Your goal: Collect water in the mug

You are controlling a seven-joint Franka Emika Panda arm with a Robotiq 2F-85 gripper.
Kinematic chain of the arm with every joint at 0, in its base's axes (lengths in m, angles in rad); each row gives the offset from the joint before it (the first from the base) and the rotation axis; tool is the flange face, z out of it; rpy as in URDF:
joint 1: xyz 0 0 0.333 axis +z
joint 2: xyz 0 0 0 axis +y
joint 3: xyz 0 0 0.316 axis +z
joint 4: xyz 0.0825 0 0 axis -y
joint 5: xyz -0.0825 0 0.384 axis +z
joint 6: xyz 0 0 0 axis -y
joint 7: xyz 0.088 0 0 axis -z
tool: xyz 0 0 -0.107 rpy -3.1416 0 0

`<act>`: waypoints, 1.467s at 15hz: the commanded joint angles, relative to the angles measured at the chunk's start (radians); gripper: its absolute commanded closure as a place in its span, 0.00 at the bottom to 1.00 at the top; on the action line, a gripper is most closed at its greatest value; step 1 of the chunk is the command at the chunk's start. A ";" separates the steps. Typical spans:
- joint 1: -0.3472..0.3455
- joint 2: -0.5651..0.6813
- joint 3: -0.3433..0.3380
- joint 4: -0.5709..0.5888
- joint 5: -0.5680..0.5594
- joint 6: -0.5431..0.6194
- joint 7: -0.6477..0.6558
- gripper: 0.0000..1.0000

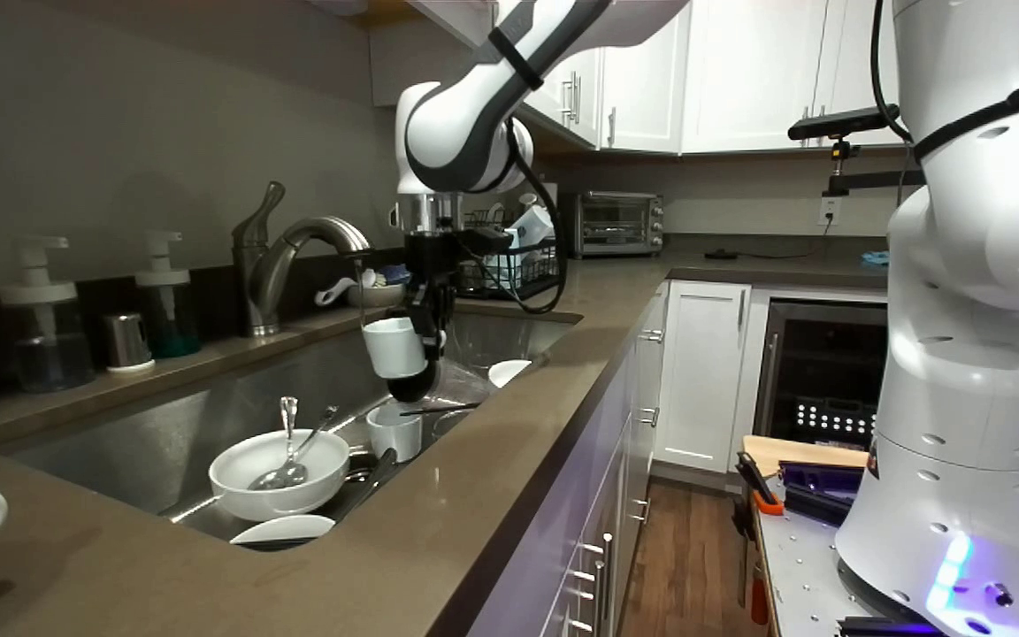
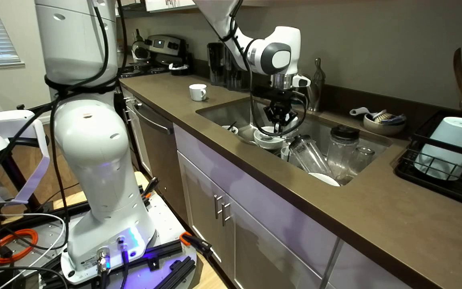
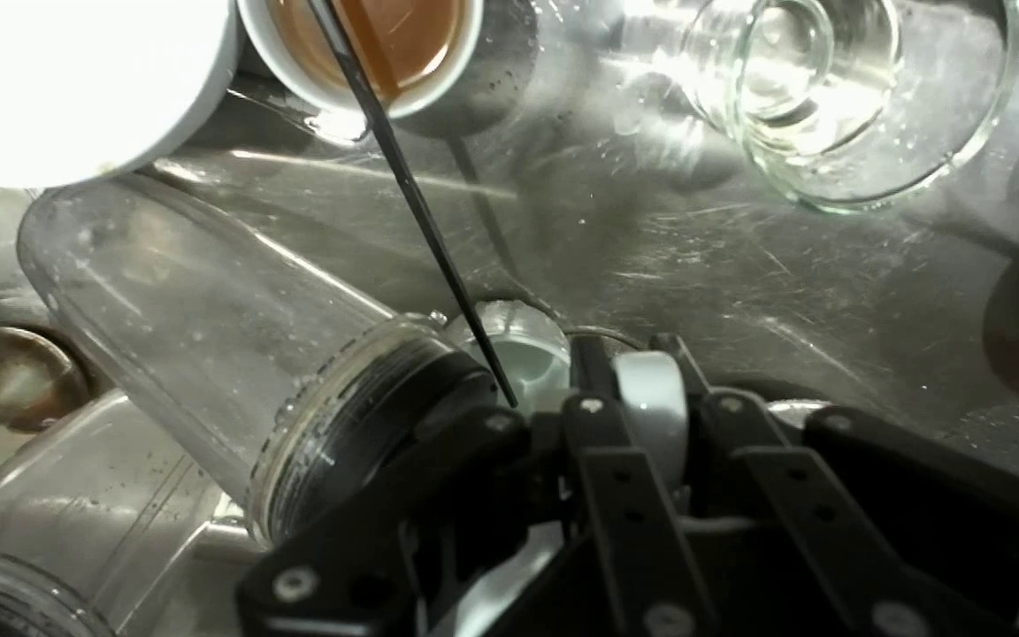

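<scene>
The claw point(image 1: 429, 338) is clenched on the handle point(image 3: 653, 409) of a white mug point(image 1: 393, 348); low and right of centre in the wrist view, the handle shows as a pale strip between the black fingers point(image 3: 593, 364). That grip makes sense to me: it leaves the mug upright enough to take water. In an exterior view the mug sits just left of the claw, near the middle of the frame, its top leaning slightly left.

Up and to the left arches the faucet point(image 1: 279, 263), presumably why the mug is held this high, its top below the spout point(image 1: 348, 235). What looks like a thin stream point(image 1: 361, 287) drops there, though from where I stand I can't fairly say whether it lands inside, nor whether to call this the filling step.

Further out, toward the lower left, a white bowl point(image 1: 264, 501) rests in the sink point(image 1: 178, 426) with a spoon point(image 1: 289, 416) leaning in it, for washing, I suppose. On the countertop point(image 2: 169, 88), in the upper middle of an exterior view, another cup point(image 2: 197, 92) stands well apart.
</scene>
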 commanded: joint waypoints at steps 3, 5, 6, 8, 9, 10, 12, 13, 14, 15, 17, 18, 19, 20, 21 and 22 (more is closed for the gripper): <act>-0.009 -0.054 -0.032 -0.042 -0.103 -0.020 0.028 0.95; -0.011 -0.066 -0.047 -0.051 -0.134 -0.020 0.037 0.95; -0.015 -0.075 -0.054 -0.056 -0.140 -0.022 0.035 0.95; -0.024 -0.094 -0.067 -0.066 -0.142 -0.031 0.036 0.95; -0.027 -0.104 -0.076 -0.072 -0.147 -0.034 0.043 0.95; -0.032 -0.112 -0.081 -0.075 -0.150 -0.041 0.043 0.95; -0.043 -0.131 -0.093 -0.083 -0.157 -0.044 0.054 0.95; -0.048 -0.140 -0.100 -0.087 -0.159 -0.046 0.060 0.95; -0.053 -0.148 -0.106 -0.092 -0.162 -0.044 0.064 0.95; -0.061 -0.154 -0.114 -0.094 -0.165 -0.046 0.070 0.95; -0.076 -0.168 -0.129 -0.102 -0.173 -0.048 0.091 0.95; -0.084 -0.175 -0.137 -0.105 -0.175 -0.051 0.097 0.95; -0.092 -0.181 -0.145 -0.109 -0.179 -0.050 0.109 0.95; -0.101 -0.187 -0.153 -0.111 -0.182 -0.052 0.114 0.95; -0.109 -0.191 -0.162 -0.112 -0.189 -0.051 0.125 0.95; -0.117 -0.193 -0.170 -0.110 -0.196 -0.052 0.134 0.95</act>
